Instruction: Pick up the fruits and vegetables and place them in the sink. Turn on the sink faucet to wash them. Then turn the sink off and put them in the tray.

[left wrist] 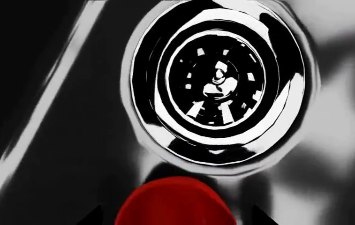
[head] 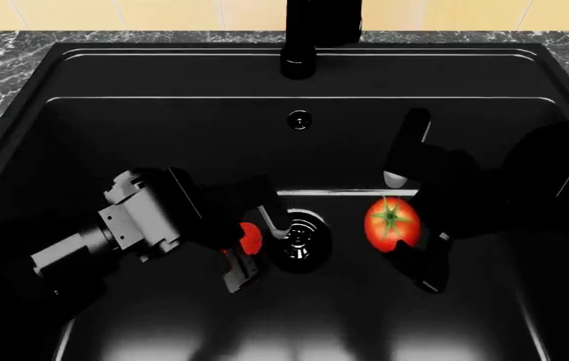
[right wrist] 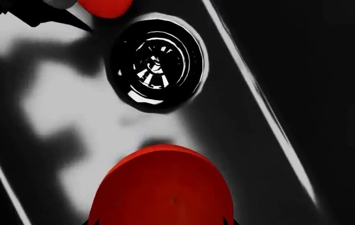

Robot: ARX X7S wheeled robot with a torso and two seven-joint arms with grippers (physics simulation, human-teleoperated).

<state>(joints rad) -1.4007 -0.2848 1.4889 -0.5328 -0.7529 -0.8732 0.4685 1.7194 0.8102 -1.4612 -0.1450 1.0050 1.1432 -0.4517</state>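
Observation:
Both arms reach down into the black sink (head: 164, 128). My left gripper (head: 253, 246) is shut on a small plain red tomato (head: 250, 238) just left of the drain (head: 299, 237). In the left wrist view that tomato (left wrist: 174, 201) sits between the dark fingertips of the left gripper (left wrist: 175, 218), with the drain (left wrist: 218, 79) beyond. My right gripper (head: 410, 219) is shut on the tomato with a green stem top (head: 392, 223), right of the drain. It fills the space between the jaws of the right gripper (right wrist: 162, 220). The faucet (head: 314, 30) stands at the back rim. The tray is out of view.
An overflow hole (head: 299, 119) marks the sink's back wall. Grey marble counter (head: 4, 60) borders the basin on the left. The right wrist view also catches the drain (right wrist: 155, 63) and the other tomato (right wrist: 105, 7).

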